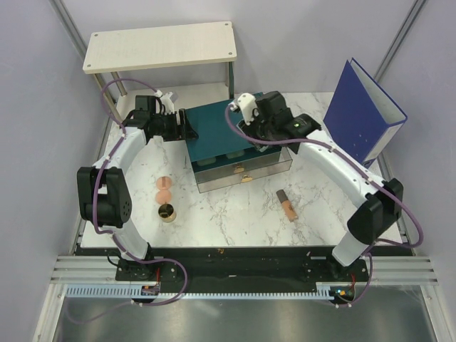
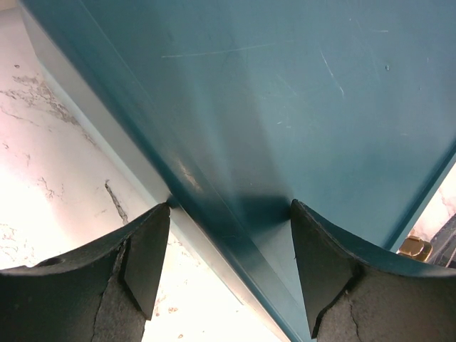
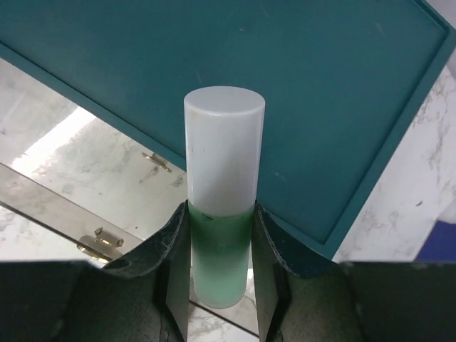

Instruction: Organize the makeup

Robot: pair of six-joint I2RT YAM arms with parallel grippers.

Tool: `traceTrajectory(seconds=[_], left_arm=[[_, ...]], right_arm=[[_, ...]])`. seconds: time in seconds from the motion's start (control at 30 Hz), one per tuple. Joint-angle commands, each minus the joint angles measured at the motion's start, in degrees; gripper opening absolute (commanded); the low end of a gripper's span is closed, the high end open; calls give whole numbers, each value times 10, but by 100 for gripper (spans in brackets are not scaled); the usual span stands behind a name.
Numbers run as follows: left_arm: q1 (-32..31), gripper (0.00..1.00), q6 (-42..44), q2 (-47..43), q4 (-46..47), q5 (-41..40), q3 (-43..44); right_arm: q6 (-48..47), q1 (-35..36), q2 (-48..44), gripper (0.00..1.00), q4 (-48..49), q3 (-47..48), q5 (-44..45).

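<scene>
My right gripper (image 3: 221, 211) is shut on the mint-green tube (image 3: 222, 249) with a white cap, holding it over the teal drawer box (image 3: 299, 85). In the top view this gripper (image 1: 251, 135) hangs over the box and hides the tube. My left gripper (image 2: 229, 214) is open, its fingers (image 2: 146, 256) straddling the box's left edge (image 2: 235, 214); the top view shows it (image 1: 187, 130) at the box's left side. Two peach-pink discs (image 1: 164, 189), a gold-rimmed dark pot (image 1: 168, 212) and a tan stick with a dark cap (image 1: 286, 205) lie on the marble table.
The teal box (image 1: 214, 125) has its mirrored drawers with gold handles (image 1: 242, 173) pulled out toward me. A blue ring binder (image 1: 363, 110) stands at the back right. A pale wooden shelf (image 1: 160, 46) stands at the back.
</scene>
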Motion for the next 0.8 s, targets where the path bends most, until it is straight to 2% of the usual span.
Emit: traceTrajectory(seconds=[0.0,0.17,0.4,0.53,0.6,0.77], left_arm=[[-4,75,39,6,-39,-16,-23],[-4,75,38,6,-39,-20,-24],[-4,75,34,10,-37,-19,-24],[-4,75,36,8,-35,-17,-24],[-4,75,37,10,-34,-18,-23],[-4,75,38,13,-35,-14,-21]], right_arm=[[-96,70,38,0,-29,52,129],[-145,127,70,0,-40,56,176],[-156,166,63,0,-56,34,149],[-149,173,81,19,-71,34,161],[-148,176,89,22,-82,47,162],[-142,176,118,39,-108,74,165]])
